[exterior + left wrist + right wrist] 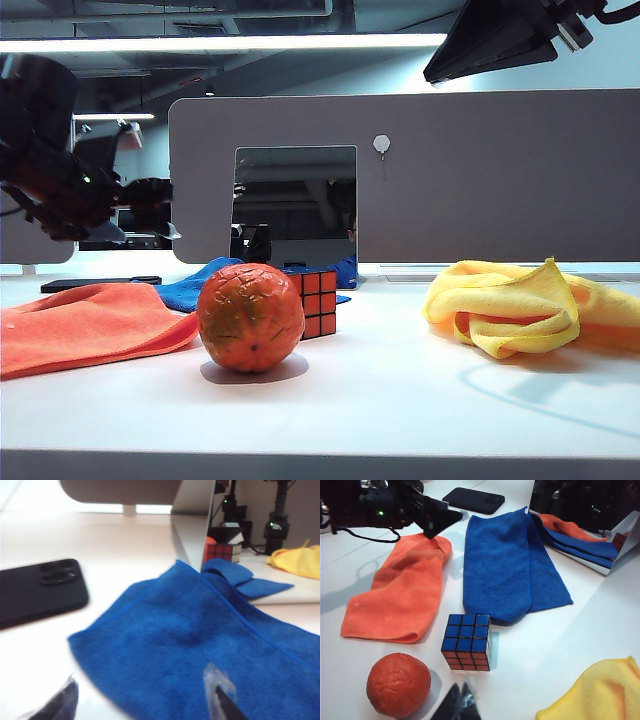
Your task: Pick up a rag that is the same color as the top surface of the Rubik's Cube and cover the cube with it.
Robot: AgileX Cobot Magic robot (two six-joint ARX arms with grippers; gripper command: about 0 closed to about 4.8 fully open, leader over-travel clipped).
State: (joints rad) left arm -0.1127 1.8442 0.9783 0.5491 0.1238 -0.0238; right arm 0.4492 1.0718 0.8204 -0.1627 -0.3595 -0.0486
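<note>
Our left gripper (145,700) hangs open over the near edge of the blue rag (200,640). We should lower onto that edge and pinch it cleanly. The right gripper (462,705), fingertips together, waits low in its frame near the cube (467,641), blue face up.

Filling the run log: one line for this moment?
left gripper: open, over blue rag | right gripper: near Rubik's Cube, jaws shut | cube: blue top, uncovered
</note>
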